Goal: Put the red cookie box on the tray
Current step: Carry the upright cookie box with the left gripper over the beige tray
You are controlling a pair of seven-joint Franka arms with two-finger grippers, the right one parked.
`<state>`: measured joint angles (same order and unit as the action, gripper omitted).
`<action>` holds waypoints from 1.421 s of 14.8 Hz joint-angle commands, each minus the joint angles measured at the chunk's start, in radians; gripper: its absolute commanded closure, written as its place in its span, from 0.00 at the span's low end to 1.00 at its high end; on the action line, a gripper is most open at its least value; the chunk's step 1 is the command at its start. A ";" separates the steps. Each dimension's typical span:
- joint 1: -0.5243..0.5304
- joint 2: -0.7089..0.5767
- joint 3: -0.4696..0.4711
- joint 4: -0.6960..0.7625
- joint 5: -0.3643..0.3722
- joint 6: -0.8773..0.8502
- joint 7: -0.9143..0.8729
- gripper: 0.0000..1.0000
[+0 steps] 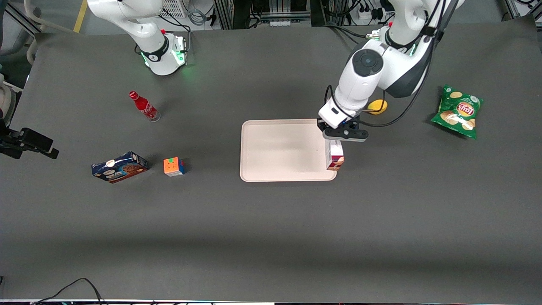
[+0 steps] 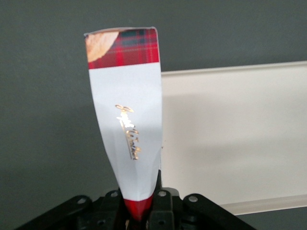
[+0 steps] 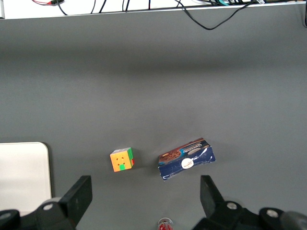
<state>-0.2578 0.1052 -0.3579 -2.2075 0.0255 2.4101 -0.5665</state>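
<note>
Even overhead light is cast on the dark table [image 1: 271, 237], with soft, short shadows thrown beside objects. A broad dim band is seen across the table nearer the front camera. The tray [image 1: 279, 152] is rendered bright. The gripper [image 2: 139, 211], closed on the red cookie box [image 2: 127, 124], is shown slightly soft.

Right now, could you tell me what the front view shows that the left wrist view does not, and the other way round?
Of the two, only the front view shows the green chip bag, the yellow round object, the red bottle, the blue cookie box and the multicoloured cube.

Only the left wrist view shows the gold script on the carton's white label.

Both show the gripper shut on the dark red plaid cookie box at the edge of the pale cream-pink tray.
</note>
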 commanded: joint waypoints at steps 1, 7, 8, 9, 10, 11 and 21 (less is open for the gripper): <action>-0.035 0.053 0.005 -0.021 0.091 0.056 -0.111 1.00; -0.054 0.148 0.007 -0.044 0.151 0.164 -0.167 1.00; -0.054 0.166 0.008 -0.046 0.151 0.188 -0.176 1.00; -0.054 0.178 0.010 -0.046 0.152 0.199 -0.179 1.00; -0.054 0.186 0.013 -0.046 0.152 0.201 -0.179 1.00; -0.054 0.188 0.013 -0.049 0.157 0.202 -0.179 1.00; -0.054 0.237 0.045 -0.050 0.171 0.264 -0.179 1.00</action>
<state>-0.2974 0.3474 -0.3224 -2.2549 0.1754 2.6604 -0.7113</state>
